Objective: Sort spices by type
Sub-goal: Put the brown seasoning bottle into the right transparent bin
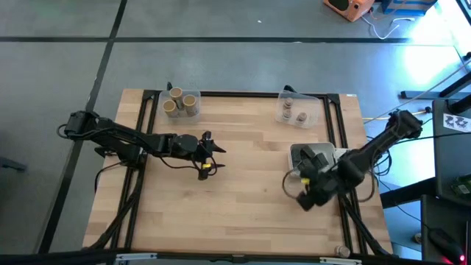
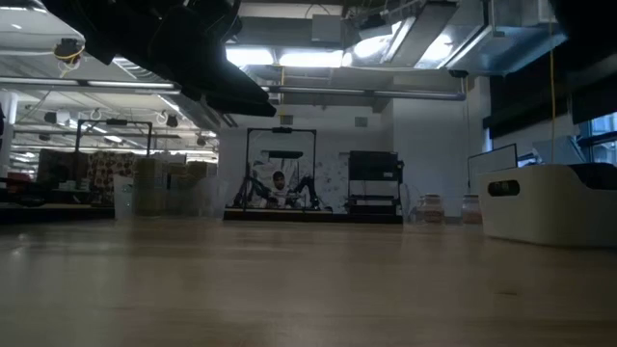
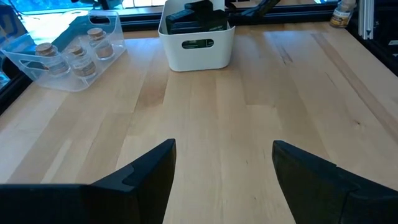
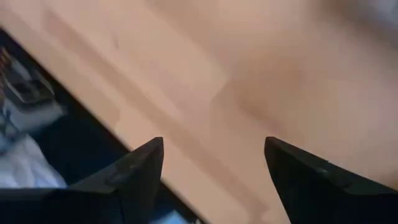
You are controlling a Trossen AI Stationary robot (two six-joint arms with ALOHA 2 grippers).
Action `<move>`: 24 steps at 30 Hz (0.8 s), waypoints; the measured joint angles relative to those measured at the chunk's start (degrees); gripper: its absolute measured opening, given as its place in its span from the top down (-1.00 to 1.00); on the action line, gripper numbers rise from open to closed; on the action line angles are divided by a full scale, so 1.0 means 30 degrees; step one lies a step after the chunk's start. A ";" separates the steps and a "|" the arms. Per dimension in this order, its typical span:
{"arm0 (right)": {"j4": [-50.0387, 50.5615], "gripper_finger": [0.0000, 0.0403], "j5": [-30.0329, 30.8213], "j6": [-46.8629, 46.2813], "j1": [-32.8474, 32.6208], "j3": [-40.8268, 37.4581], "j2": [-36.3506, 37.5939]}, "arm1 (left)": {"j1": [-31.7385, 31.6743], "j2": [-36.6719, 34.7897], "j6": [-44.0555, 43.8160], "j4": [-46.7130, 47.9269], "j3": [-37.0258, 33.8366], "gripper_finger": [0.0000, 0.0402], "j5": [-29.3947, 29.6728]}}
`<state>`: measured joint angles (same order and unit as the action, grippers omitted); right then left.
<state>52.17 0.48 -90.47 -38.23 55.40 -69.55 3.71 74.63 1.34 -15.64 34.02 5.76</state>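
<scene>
Wooden counter (image 1: 243,184), both arms empty-handed: left end effector (image 1: 212,154) spread just left of the middle, right end effector (image 1: 300,193) spread (nothing pinched) by the white dish (image 1: 315,154) at the right edge. Tan cylinders (image 1: 179,101) and small jars (image 1: 292,110) sit in clear trays along the far edge.

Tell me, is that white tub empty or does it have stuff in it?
Not empty: the white tub holds dark boxy packs that stick up above its rim.
</scene>
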 joint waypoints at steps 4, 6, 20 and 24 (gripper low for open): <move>-0.1502 -0.39 -0.2730 -0.1359 -0.1586 0.0000 -0.1772 | -0.0003 0.0000 0.0024 -0.0007 0.0000 -0.24 -0.0003; -0.1748 -0.39 -0.4080 -0.2528 -0.2375 0.0000 -0.2582 | 0.0002 0.0000 0.0037 -0.0002 0.0000 -0.24 0.0000; -0.3849 -0.15 -0.9447 -0.9655 -0.6157 -0.0006 -0.4964 | 0.0004 0.0000 0.0017 -0.0015 0.0000 -0.24 -0.0006; -0.5451 0.19 -0.9578 -1.0783 -0.7073 0.0003 -0.5466 | 0.0004 0.0000 0.0044 -0.0007 0.0000 -0.24 -0.0003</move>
<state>35.82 -28.25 -122.82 -59.45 55.40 -85.95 3.73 74.63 1.48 -15.66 34.02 5.75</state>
